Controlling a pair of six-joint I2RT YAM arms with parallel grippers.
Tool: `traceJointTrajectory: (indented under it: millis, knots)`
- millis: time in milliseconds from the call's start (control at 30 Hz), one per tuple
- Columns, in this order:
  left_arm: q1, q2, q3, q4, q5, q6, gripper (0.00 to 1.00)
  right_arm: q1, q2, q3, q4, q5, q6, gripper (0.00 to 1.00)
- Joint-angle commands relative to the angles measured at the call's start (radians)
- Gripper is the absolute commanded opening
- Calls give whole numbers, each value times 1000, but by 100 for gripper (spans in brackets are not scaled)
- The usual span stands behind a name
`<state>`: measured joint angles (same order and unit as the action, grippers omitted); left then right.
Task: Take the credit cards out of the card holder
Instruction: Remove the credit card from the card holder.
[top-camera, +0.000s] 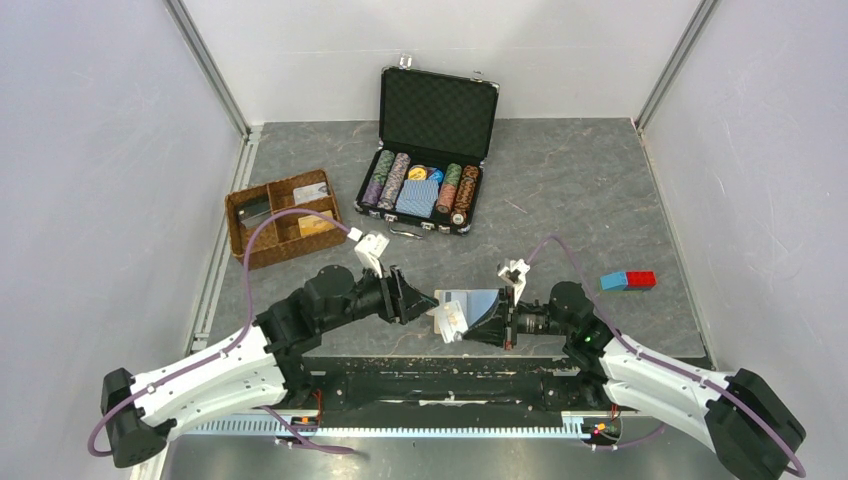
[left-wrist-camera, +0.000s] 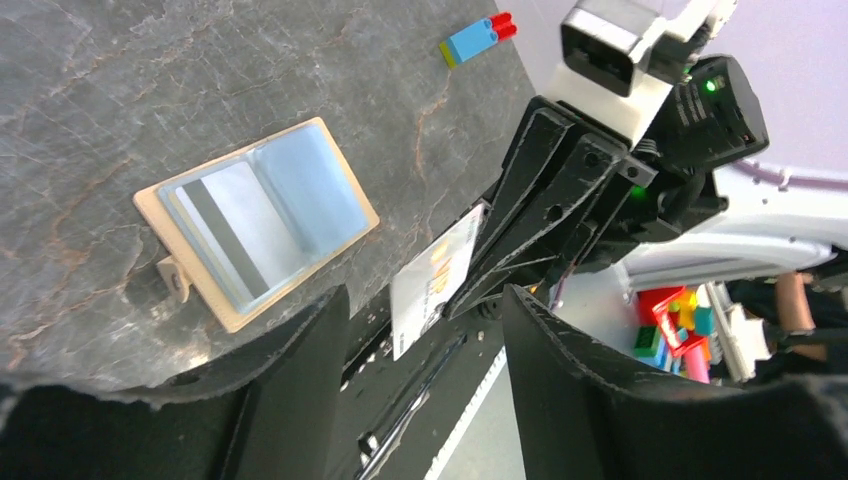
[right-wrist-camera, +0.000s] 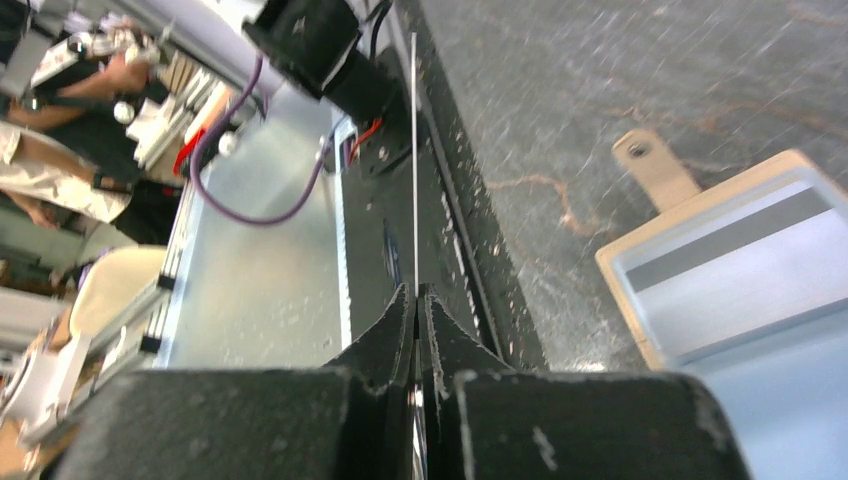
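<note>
The tan card holder (top-camera: 478, 298) lies open on the table between my grippers, blue-grey pockets up. It also shows in the left wrist view (left-wrist-camera: 320, 190) and the right wrist view (right-wrist-camera: 770, 300), its strap tab (right-wrist-camera: 650, 165) pointing left. A card with a black stripe (left-wrist-camera: 215, 235) sits in one pocket. My right gripper (top-camera: 468, 326) is shut on a white credit card (top-camera: 450, 320), held on edge just off the holder's near-left corner; the card is seen edge-on in the right wrist view (right-wrist-camera: 414, 170). My left gripper (top-camera: 425, 300) is open and empty, facing that card (left-wrist-camera: 435, 285).
A brown wicker divided tray (top-camera: 243, 243) with cards in it stands at the back left. An open black case (top-camera: 440, 105) of poker chips and a blue deck stands at the back centre. A red and blue block (top-camera: 628, 280) lies to the right.
</note>
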<state>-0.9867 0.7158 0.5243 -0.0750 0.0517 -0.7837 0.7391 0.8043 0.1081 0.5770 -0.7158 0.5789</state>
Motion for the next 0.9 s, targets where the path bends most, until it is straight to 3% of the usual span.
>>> traceJointTrajectory:
  millis: [0,200,400,633,867]
  knots:
    - [1,43,123,-203,105,170,65,-2,10,13,-20,-170,-79,0]
    - [0,168,204,-230,253,229,62,-1,2,-7,23,-206,-69,0]
    - [0,243,223,-179,330,252,43,-1,10,-3,23,-217,-61,0]
    - [0,252,219,-163,376,262,33,-1,-1,-2,13,-212,-66,0]
    - [0,285,195,-111,450,250,5,-1,1,5,13,-211,-62,0]
